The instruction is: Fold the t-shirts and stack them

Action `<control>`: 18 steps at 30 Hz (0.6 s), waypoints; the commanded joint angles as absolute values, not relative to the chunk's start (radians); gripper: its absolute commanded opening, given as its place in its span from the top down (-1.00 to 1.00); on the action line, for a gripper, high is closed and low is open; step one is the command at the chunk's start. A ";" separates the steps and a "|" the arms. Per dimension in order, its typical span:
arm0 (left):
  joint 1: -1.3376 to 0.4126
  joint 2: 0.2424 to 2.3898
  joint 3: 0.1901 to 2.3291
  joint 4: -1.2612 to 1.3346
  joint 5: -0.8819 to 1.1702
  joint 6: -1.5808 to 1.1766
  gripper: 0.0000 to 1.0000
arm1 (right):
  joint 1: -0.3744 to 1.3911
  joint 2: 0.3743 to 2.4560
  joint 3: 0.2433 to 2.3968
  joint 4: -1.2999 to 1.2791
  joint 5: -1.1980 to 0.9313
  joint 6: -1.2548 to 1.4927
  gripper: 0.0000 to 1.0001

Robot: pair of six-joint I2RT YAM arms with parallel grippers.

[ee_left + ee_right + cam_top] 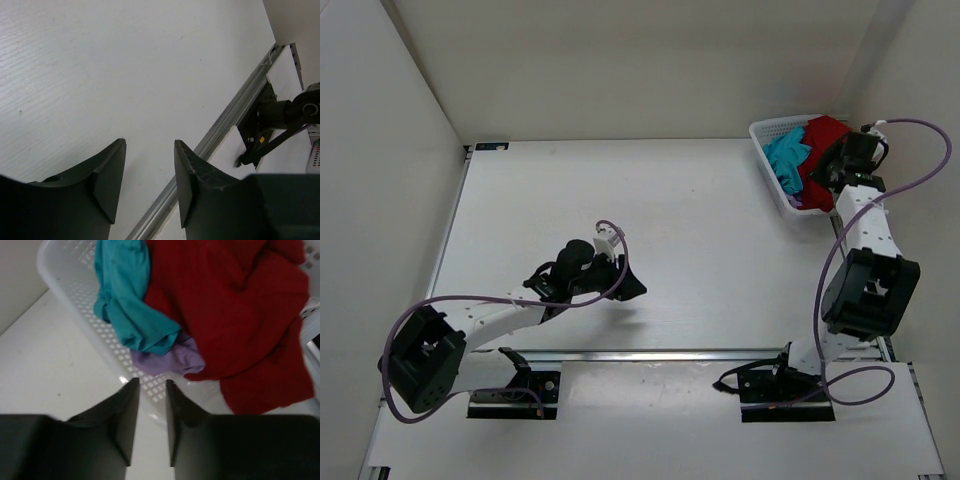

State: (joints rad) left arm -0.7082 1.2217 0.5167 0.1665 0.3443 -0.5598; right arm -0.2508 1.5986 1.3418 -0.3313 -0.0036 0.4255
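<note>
Showing the right gripper (150,382) poised over the white mesh basket (80,295), which sits at about one o'clock on the table (670,220) in the top view; its jaws are parted by a narrow gap only and grip nothing. All three t-shirts lie heaped and unfolded in that basket: in the right wrist view the teal shirt (125,295) lies at eleven o'clock, the dark red shirt (240,315) fills one to four o'clock and drapes over the rim, and the lavender shirt (175,360) peeps out beneath both near the centre. The left gripper (150,142) hovers over bare table near its centre, moderately open and empty. Judged risks: the layers overlap, so one pinch may lift two shirts together; so slim a gap may skid across the cloth rather than gather it; a fingertip may catch the mesh wall and drag or tip the basket; a tangled shirt may pull its neighbours out.
</note>
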 commanded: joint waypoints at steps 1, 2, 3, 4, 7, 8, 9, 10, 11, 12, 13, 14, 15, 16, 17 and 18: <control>-0.719 1.209 0.523 0.192 0.359 -0.545 -0.08 | -0.302 1.678 1.490 -0.337 -0.030 0.396 0.42; -0.718 1.212 0.529 0.193 0.362 -0.538 -0.11 | -0.317 1.731 1.562 -0.368 -0.046 0.376 0.34; -0.719 1.218 0.523 0.196 0.362 -0.540 -0.16 | -0.325 1.783 1.597 -0.386 -0.051 0.368 0.30; -0.722 1.219 0.526 0.202 0.371 -0.540 -0.22 | -0.339 1.811 1.668 -0.415 -0.064 0.356 0.27; -0.724 1.233 0.522 0.207 0.371 -0.538 -0.29 | -0.371 1.942 1.836 -0.498 -0.058 0.339 0.25; -0.727 1.239 0.517 0.206 0.361 -0.534 -0.29 | -0.385 1.983 1.897 -0.540 -0.054 0.336 0.25; -0.729 1.242 0.528 0.201 0.359 -0.528 -0.29 | -0.391 2.023 1.942 -0.560 -0.031 0.330 0.24; -0.724 1.247 0.529 0.195 0.354 -0.519 -0.28 | -0.405 2.055 1.965 -0.590 -0.014 0.327 0.25; -0.721 1.253 0.531 0.187 0.348 -0.525 -0.29 | -0.408 2.068 1.986 -0.612 0.000 0.327 0.25; -0.718 1.259 0.526 0.193 0.354 -0.520 -0.28 | -0.416 2.086 1.994 -0.618 -0.003 0.328 0.25; -0.710 1.267 0.532 0.195 0.354 -0.528 -0.27 | -0.420 2.098 1.994 -0.626 0.021 0.318 0.25; -0.703 1.273 0.534 0.198 0.362 -0.529 -0.28 | -0.414 2.108 1.987 -0.630 0.047 0.318 0.24; -0.698 1.272 0.535 0.192 0.370 -0.529 -0.28 | -0.407 2.106 1.974 -0.629 0.076 0.310 0.25; -0.698 1.278 0.538 0.193 0.371 -0.528 -0.28 | -0.403 2.109 1.965 -0.629 0.080 0.310 0.24; -0.696 1.279 0.541 0.190 0.361 -0.529 -0.28 | -0.394 2.108 1.953 -0.633 0.090 0.311 0.24; -0.695 1.282 0.535 0.190 0.362 -0.528 -0.27 | -0.394 2.108 1.938 -0.637 0.104 0.316 0.25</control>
State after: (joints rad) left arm -0.7044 1.2831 0.5171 0.1837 0.3519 -0.5392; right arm -0.4126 2.1227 1.9476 -0.6071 0.0429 0.3317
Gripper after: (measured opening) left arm 0.638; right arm 0.379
